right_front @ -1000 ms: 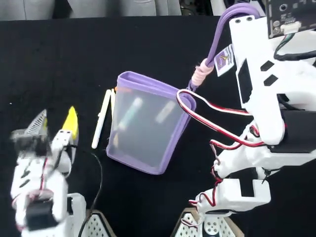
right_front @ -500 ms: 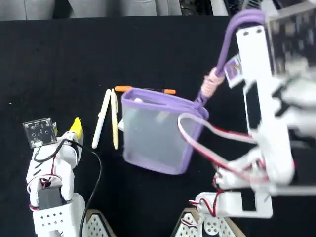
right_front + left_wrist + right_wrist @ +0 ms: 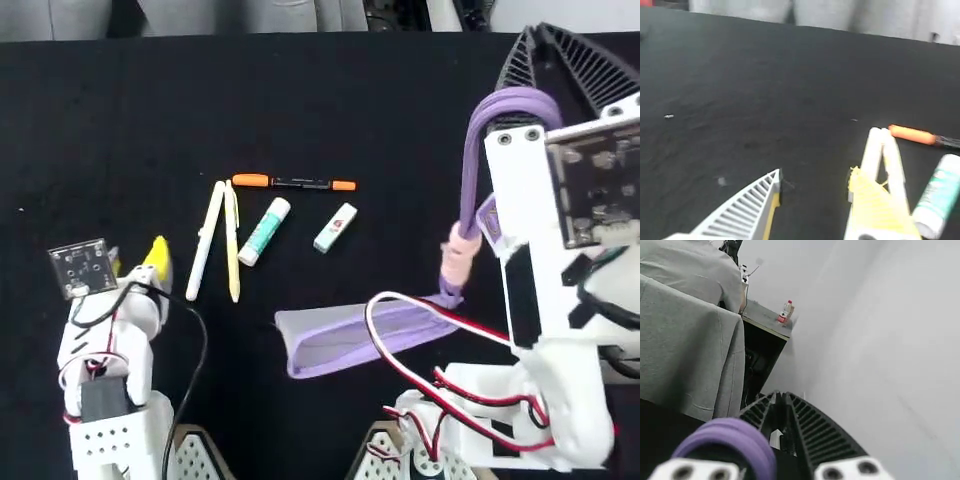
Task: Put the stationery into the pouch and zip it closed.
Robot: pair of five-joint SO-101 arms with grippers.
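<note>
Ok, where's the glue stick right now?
The glue stick lies left of centre in the high view, between the cream pens and the eraser, near the orange marker.

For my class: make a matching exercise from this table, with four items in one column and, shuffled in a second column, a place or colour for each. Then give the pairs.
Column one
1. marker
2. glue stick
3. eraser
4. pouch

Column two
A. purple, hanging by its strap from the right arm
B. between the pale pens and the eraser
C. orange at both ends
D. small white block, the loose item nearest the right arm

Pairs: 1-C, 2-B, 3-D, 4-A
</note>
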